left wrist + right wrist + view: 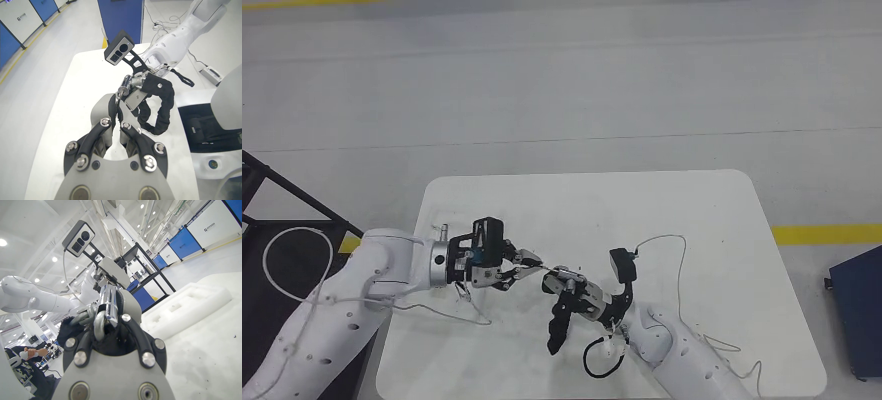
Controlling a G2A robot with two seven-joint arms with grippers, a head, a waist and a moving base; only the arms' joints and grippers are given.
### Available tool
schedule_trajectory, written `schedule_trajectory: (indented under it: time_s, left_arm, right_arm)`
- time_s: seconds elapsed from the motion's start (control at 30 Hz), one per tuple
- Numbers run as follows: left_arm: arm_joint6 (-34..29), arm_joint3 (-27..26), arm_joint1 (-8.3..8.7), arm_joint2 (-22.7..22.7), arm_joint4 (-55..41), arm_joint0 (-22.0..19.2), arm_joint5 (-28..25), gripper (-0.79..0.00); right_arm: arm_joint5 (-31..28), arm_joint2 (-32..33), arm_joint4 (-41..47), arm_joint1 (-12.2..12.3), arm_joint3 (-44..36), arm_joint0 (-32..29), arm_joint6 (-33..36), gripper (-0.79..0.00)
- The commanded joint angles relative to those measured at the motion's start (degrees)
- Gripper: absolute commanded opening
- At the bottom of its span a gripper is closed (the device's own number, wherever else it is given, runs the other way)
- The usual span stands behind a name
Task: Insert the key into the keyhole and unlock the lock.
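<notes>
Key [119,97] in left claw [116,107], blade lengthwise into keyhole [123,91], right claw [113,311] gripping lock [125,83]

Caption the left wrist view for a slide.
Left gripper holds small silver key at keyhole of chrome cylinder lock on black fabric-sleeved chain.

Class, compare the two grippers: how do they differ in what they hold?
The left gripper pinches a small flat key; the right gripper clamps a bulky chrome lock. Nothing hangs from the left gripper, while a black covered chain dangles from the right gripper's lock. Both are shut, meeting at the keyhole.
</notes>
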Motion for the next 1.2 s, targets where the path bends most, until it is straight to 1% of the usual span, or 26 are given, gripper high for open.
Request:
schedule_trajectory:
  time_s: [0.0, 0.13, 0.23, 0.43, 0.63, 0.77, 0.83, 1.0, 1.17]
  left_arm:
    - [6.85, -0.09, 0.13, -0.35, 7.67, 0.12, 0.0, -0.785]
    - [17.98, 0.08, 0.23, -0.99, 20.43, 0.43, 0.11, -0.785]
    - [26.46, 0.9, 0.16, -0.88, 28.63, 1.19, 1.84, -0.785]
    - [39.8, 2.24, 0.21, 0.0, 42.81, 1.89, 9.09, -0.785]
    - [50.62, 3.5, 0.26, 1.81, 52.66, 2.04, 15.56, -0.785]
    - [55.14, 3.88, 0.31, 2.63, 59.52, 1.29, 20.87, -0.785]
    - [56.41, 4.27, 0.34, 2.94, 62.69, 1.23, 23.79, -0.785]
    - [57.14, 4.49, 0.32, 3.43, 68.35, 0.98, 28.81, -0.785]
    - [56.38, 4.38, 0.2, 3.51, 71.54, 1.02, 32.83, -0.785]
  right_arm:
    - [0.0, 0.01, 0.21, -0.01, -0.1, -0.06, 0.03, -0.785]
    - [0.0, 0.06, 0.49, 0.0, -0.26, -0.14, 0.09, -0.785]
    - [0.0, 0.08, 0.63, 0.02, -0.34, -0.16, 0.25, -0.785]
    - [0.0, 0.32, 0.83, 0.13, -0.61, -0.44, 0.26, -0.785]
    - [0.0, 1.01, 0.95, 0.44, -1.32, -1.02, 0.31, -0.785]
    - [0.0, 1.58, 1.47, 0.69, -2.03, -1.79, -0.11, -0.785]
    - [0.0, 1.74, 1.89, 0.79, -2.51, -2.19, -0.44, -0.785]
    - [0.0, 1.93, 2.25, 1.02, -3.17, -2.65, -0.35, -0.785]
    - [0.0, 1.89, 2.97, 1.19, -3.62, -2.9, -0.21, -0.785]
